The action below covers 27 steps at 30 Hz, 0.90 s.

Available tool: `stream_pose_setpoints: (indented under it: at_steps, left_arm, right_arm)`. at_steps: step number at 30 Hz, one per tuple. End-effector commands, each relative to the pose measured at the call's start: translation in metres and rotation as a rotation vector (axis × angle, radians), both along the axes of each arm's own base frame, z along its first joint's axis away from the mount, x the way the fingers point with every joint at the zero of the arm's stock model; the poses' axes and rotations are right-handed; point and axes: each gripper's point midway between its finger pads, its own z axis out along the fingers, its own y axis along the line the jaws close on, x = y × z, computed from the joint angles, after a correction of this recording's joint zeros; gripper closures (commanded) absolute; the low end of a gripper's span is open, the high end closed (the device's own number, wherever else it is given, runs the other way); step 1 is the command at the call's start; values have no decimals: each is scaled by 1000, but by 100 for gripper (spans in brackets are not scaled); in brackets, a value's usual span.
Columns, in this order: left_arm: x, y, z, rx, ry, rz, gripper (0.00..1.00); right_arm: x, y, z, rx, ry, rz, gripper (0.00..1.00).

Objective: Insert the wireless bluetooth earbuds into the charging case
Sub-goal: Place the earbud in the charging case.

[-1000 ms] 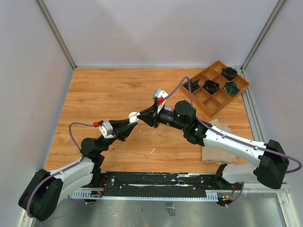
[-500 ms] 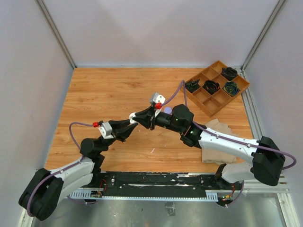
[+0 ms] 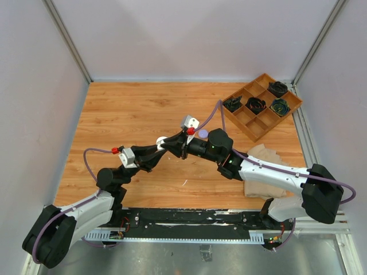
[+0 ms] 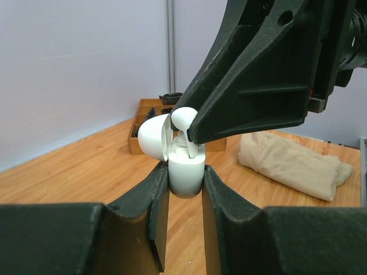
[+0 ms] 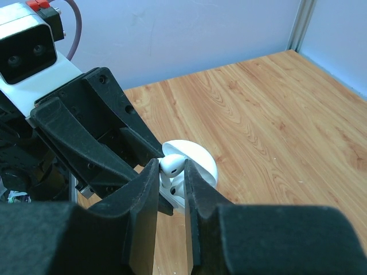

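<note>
**Open case held off the table, white bud at its mouth**

The left gripper (image 4: 184, 172) is clamped on the body of the white charging case (image 5: 202, 163), lid hinged open, clear of the table (image 3: 132, 109). The right gripper (image 5: 170, 172) pinches one white earbud (image 4: 182, 117) at the case's opening. Whether it is seated cannot be told, as the fingers hide most of the interior. The wooden tray (image 3: 259, 125), far right, holds dark coils (image 3: 255, 105) in four compartments, too small to identify

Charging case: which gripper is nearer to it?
Left. The left gripper clamps the charging case between its fingers. The right gripper hangs just above the open case, pinching a white earbud at the case's mouth.
</note>
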Motion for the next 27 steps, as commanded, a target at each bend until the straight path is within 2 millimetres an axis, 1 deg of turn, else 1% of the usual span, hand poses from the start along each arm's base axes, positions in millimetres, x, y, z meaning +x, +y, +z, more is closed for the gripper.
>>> stream_pose_setpoints:
  at_steps: [1,4,10,16,20,27]
  left_arm:
    - [-11,8,-24,1,30,12,100]
    - [-11,8,-24,1,30,12,100]
    - [-12,8,-24,2,26,6,100]
    - [-13,8,-23,1,18,1,100]
    - [-13,7,-24,3,21,0,100]
    - [-12,6,-26,11,25,-3,100]
  right_arm:
    - [-7,-2,1,5,-33,8,85]
    - [-7,-2,-1,2,-33,9,83]
    - [-6,-2,-1,2,-35,5,77]
    - [-6,-3,-3,-1,-34,0,73]
    - [-7,-3,-1,2,-38,5,67]
    - [-8,-7,4,-1,-60,2,61]
